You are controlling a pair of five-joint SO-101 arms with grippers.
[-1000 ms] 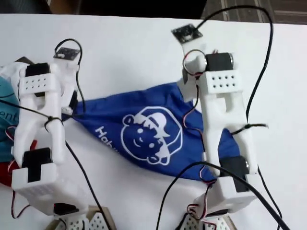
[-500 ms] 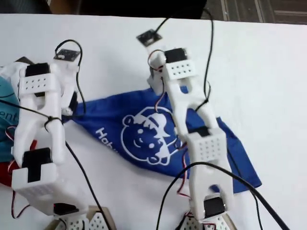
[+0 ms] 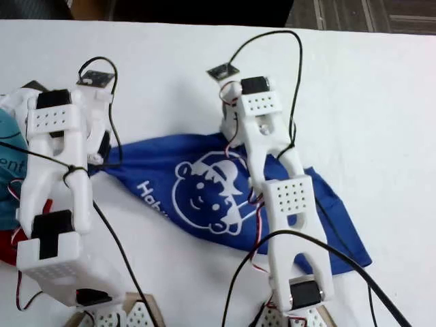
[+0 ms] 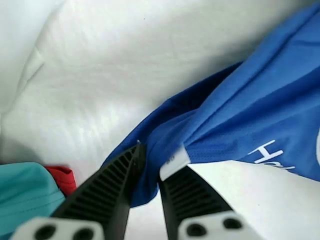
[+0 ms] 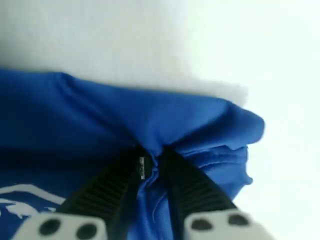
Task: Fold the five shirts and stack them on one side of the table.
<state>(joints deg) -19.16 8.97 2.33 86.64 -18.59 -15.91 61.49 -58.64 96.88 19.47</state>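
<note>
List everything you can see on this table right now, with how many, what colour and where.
blue shirt: one, blue with a white cartoon print, lying mid-table, pinched at two spots
teal shirt: one, teal, at the table's edge by the left arm
red shirt: one, red, next to the teal shirt
table: one, white, under everything
cables: several, black, running along the arms
left arm: one, white, beside the teal shirt
right arm: one, white, over the blue shirt
left gripper: one, black fingers, shut on a blue shirt corner
right gripper: one, black fingers, shut on a blue shirt fold
</note>
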